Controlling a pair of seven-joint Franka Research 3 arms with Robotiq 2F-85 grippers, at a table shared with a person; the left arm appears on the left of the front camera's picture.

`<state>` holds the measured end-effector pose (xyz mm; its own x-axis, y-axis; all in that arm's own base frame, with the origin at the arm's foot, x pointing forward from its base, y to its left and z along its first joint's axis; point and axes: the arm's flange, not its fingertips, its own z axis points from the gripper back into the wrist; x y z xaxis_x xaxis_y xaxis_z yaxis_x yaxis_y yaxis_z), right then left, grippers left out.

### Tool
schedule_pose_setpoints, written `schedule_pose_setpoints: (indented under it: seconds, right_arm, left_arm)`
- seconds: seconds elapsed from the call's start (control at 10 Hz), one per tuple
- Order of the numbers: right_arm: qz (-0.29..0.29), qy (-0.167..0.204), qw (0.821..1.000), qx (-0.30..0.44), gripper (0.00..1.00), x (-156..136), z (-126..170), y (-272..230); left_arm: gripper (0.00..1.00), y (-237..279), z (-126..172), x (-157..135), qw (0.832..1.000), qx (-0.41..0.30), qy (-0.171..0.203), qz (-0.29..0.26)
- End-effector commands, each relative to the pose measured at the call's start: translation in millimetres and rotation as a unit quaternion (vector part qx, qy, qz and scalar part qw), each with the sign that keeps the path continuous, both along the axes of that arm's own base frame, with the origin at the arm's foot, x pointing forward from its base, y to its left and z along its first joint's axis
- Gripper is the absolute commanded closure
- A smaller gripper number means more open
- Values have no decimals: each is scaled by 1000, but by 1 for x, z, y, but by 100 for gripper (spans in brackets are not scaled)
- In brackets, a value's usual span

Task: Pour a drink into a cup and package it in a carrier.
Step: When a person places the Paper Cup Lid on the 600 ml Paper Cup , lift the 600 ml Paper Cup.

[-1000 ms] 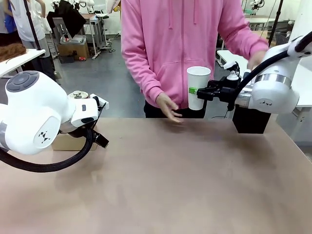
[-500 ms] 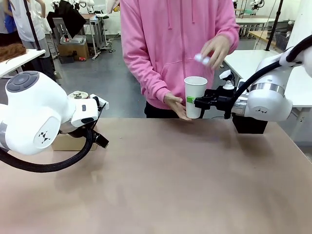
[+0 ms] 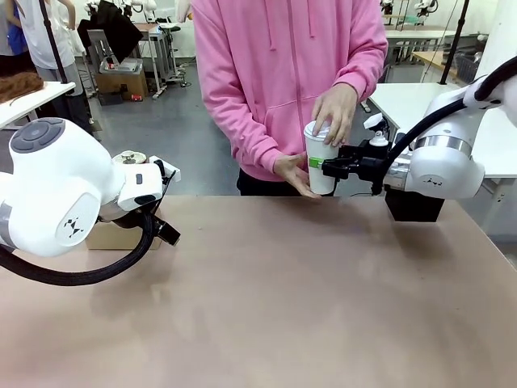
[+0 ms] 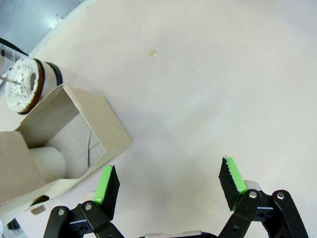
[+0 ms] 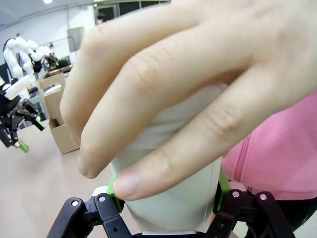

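Front view: a workshop-like room runs behind, with a grey floor, benches and other tables. A wide tan table (image 3: 266,299) takes up the lower half. At its far edge stands a person (image 3: 283,65) in a pink hooded top. The left arm (image 3: 65,194) bulks large at the near left and the right arm (image 3: 444,158) reaches in from the right. A black box (image 3: 414,204) stands on the table behind the right arm.

The carrier (image 4: 79,131) sits at the table's left edge, beside the left arm. In the left wrist view its open compartment holds a white cylinder (image 4: 48,161). Just beside the carrier stands the press jug (image 4: 25,87), seen from above as a pale frothy disc in a brown ring. How much liquid it holds cannot be told.

The cup (image 3: 325,149) is upright above the table's far edge, in front of the person. The right gripper (image 3: 320,166) pinches it at mid-height, green pads on either side. One hand (image 3: 333,113) presses down over its top and what looks like a white lid. The other hand (image 3: 292,171) cups its lower side.

The left gripper (image 4: 168,166) hangs over bare table near the carrier, jaws spread wide, gripping nothing. A small pale spot (image 4: 153,52) marks the tabletop farther off.
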<state>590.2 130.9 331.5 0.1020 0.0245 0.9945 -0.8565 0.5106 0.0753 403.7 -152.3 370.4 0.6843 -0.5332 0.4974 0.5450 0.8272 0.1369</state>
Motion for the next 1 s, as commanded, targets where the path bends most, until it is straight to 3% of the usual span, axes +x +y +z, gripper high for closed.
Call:
schedule_pose_setpoints:
  seconds: [0.0, 0.9]
  right_arm:
    - [0, -11, 1000, 3, 20, 1, 4, 1]
    - [0, -11, 1000, 3, 20, 1, 4, 1]
  left_arm:
    - [0, 1, 0, 0, 1000, -1, 0, 0]
    - [0, 1, 0, 0, 1000, -1, 0, 0]
